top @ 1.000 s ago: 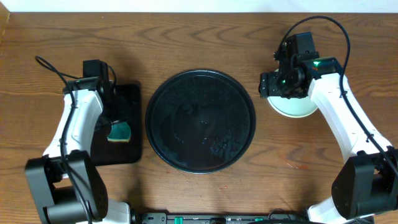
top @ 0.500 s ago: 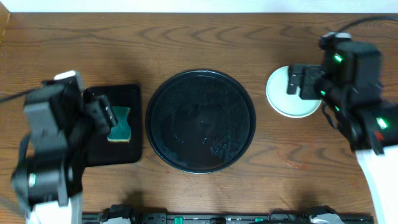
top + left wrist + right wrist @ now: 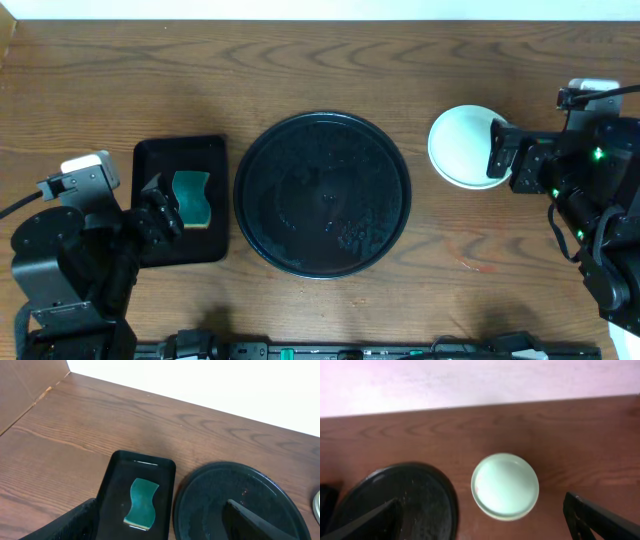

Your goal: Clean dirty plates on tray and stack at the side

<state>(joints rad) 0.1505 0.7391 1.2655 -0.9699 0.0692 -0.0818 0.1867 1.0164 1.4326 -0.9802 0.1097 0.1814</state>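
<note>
Plates [image 3: 462, 148] stacked just right of tray [image 3: 322, 194], rims near, not touching

Left arm [image 3: 65, 265]: bulky, rounded matte black housings topped by a small grey-white cap [image 3: 88, 168].
Left cable [image 3: 20, 205]: thin, black, running out from the housing.
Left gripper [image 3: 161, 505]: two plain matte black wedge-shaped fingers [image 3: 65, 522].
Right arm [image 3: 610, 215]: blocky black housings with small glowing green lights [image 3: 598, 155] and a white cap [image 3: 592, 87].
Right cable [image 3: 612, 91]: thin, black.
Right gripper [image 3: 482, 499]: two matte black fingers [image 3: 600, 520] tapering to points.
</note>
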